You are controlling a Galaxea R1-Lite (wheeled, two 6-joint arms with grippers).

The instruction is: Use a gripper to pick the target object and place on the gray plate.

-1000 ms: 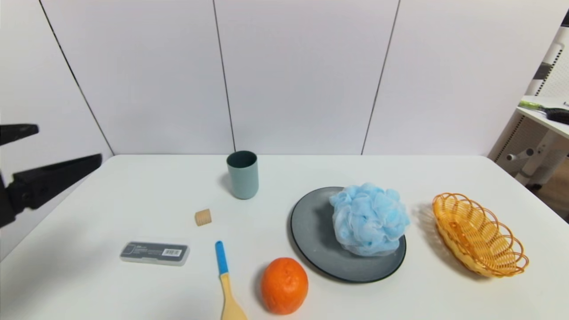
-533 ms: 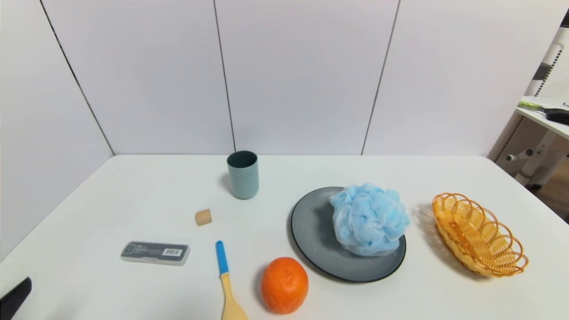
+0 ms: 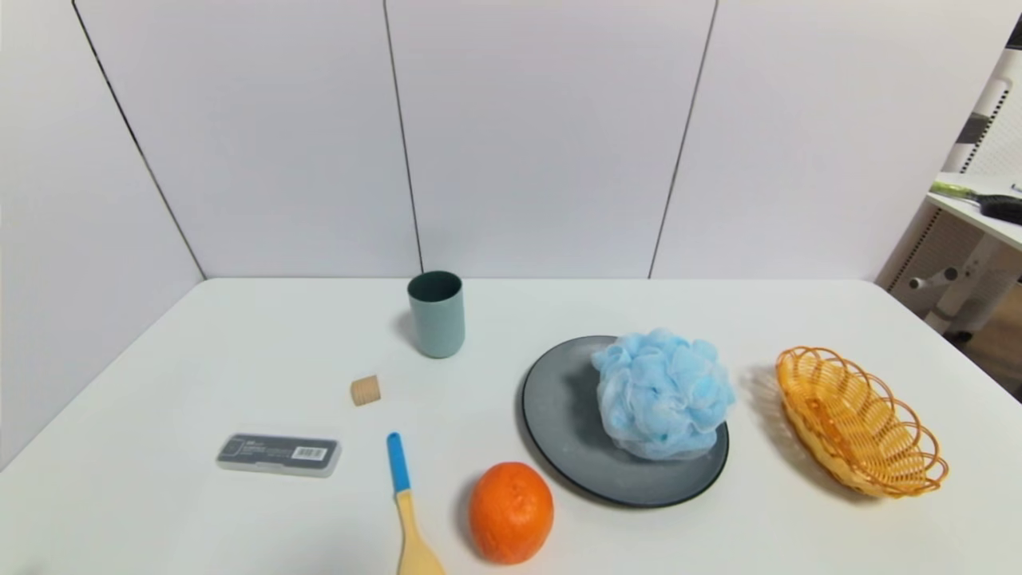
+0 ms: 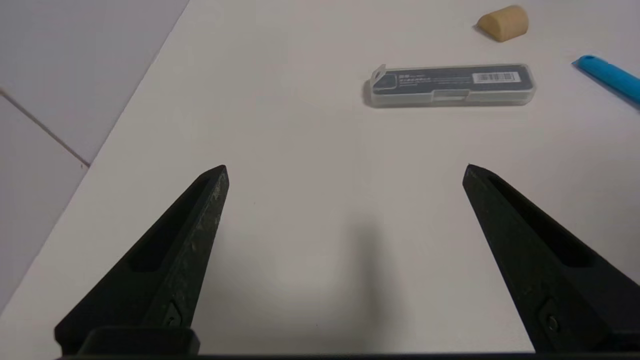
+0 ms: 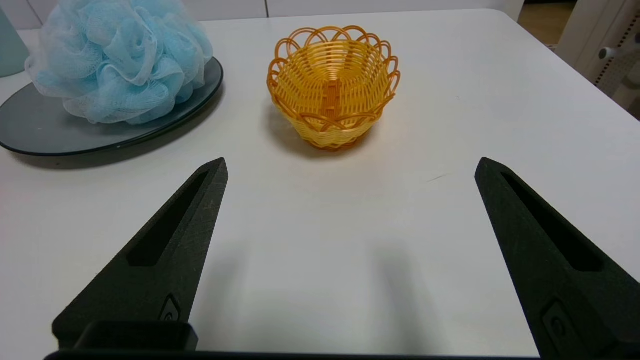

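**Pouf's on the plate, both arms backed off**

So the light-blue bath pouf (image 3: 663,395) is sitting on the gray plate (image 3: 559,415), right of centre in the head view, leaning toward the plate's right-hand side and slightly overhanging the rim there. Nothing is touching it. Looks to me like the placing step is done and we're at the wrap-up stage.

Neither arm shows in the head view at all. The left gripper (image 4: 345,170) hovers low over bare bench, jaws spread wide with nothing between them; its camera shows the clear pencil case (image 4: 452,85), a small cork (image 4: 504,22) and a blue handle (image 4: 607,77) further off. The right gripper (image 5: 350,165) is the same deal, jaws wide apart and empty, with the orange wicker basket (image 5: 332,87) ahead of it and the pouf and plate at the upper left of its frame.

Next move, I'd guess: nothing much, just keep both arms clear. If anything, nudge the pouf more central, since it's light and squishy.
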